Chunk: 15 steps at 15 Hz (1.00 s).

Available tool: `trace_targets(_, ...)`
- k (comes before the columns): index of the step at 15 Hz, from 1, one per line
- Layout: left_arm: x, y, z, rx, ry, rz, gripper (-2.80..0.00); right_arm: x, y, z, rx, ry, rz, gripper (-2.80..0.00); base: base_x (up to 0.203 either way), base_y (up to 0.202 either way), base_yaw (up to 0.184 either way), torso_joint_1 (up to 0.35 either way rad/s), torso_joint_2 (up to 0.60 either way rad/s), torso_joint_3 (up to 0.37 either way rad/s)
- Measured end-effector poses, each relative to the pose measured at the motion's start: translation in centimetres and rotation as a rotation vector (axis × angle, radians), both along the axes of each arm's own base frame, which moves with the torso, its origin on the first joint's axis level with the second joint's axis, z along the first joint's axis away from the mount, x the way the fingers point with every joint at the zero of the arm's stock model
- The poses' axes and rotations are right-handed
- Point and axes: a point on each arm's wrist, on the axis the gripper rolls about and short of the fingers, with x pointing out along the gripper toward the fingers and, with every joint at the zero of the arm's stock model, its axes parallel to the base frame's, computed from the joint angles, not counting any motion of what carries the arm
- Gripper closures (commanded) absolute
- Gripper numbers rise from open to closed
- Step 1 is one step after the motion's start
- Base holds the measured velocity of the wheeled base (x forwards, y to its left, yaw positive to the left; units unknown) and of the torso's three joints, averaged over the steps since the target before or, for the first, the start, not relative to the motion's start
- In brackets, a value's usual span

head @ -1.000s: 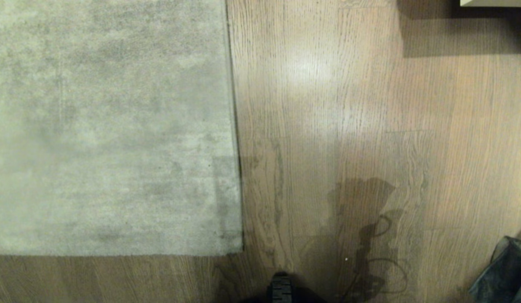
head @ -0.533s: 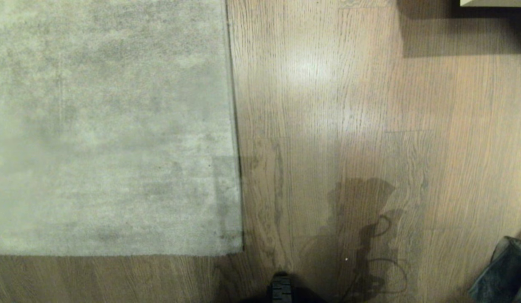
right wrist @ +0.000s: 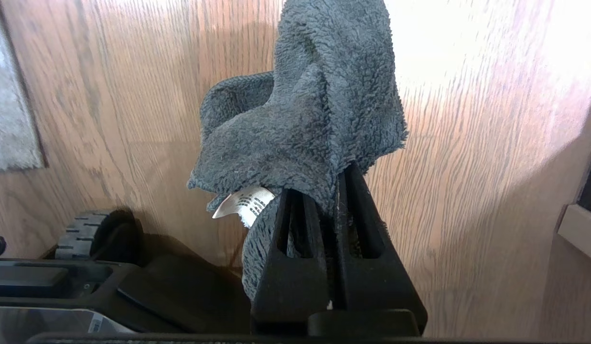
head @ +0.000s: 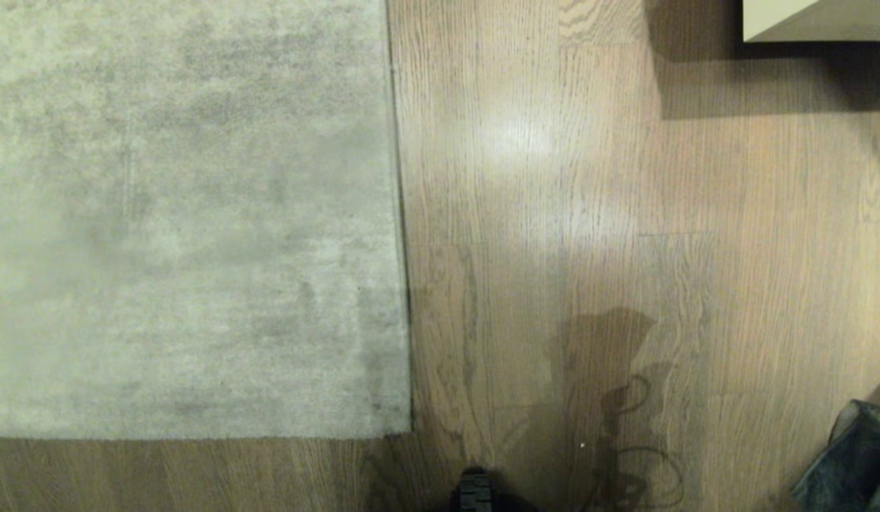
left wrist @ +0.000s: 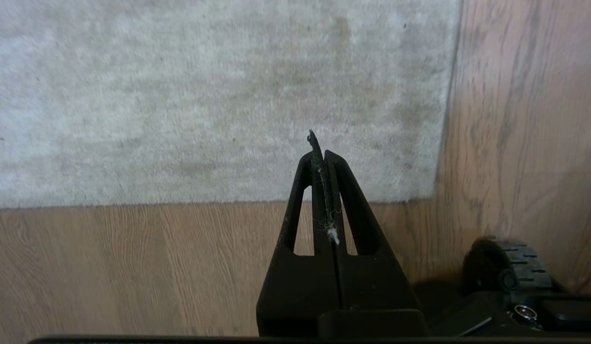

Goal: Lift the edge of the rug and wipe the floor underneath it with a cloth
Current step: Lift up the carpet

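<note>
So the only real change: the whole head view slid a bit, with the pale furniture corner [head: 802, 20] at upper right now showing more and everything nudged down-frame. That's the camera tilting, not stuff moving. My read is the robot's lining up on the rug before anything else starts; the cloth's lifted, but nothing's wiped yet.

Count, big to small:
- one floor [head: 624, 213], filling the right half and the bottom strip
- one rug [head: 183, 213], upper left, flat, its edge [head: 400, 213] running top to bottom near centre
- two claws: the left gripper [left wrist: 322, 155] is pinched together on nothing, above the rug corner; the right gripper [right wrist: 331, 191] is clamped on the cloth
- one cloth [right wrist: 314, 110], flopped over those fingers, above bare floor
</note>
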Motion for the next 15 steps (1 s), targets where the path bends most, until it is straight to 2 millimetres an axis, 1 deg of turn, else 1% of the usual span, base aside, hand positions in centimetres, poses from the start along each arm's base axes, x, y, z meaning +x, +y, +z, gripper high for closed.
trace_targets(15, 0.00, 0.00, -0.02, 0.001, 0.002, 0.000, 0.00, 0.00, 0.00, 0.00, 0.000, 0.000, -0.001, 0.00, 0.000, 0.000, 0.000, 0.002, 0.00, 0.199)
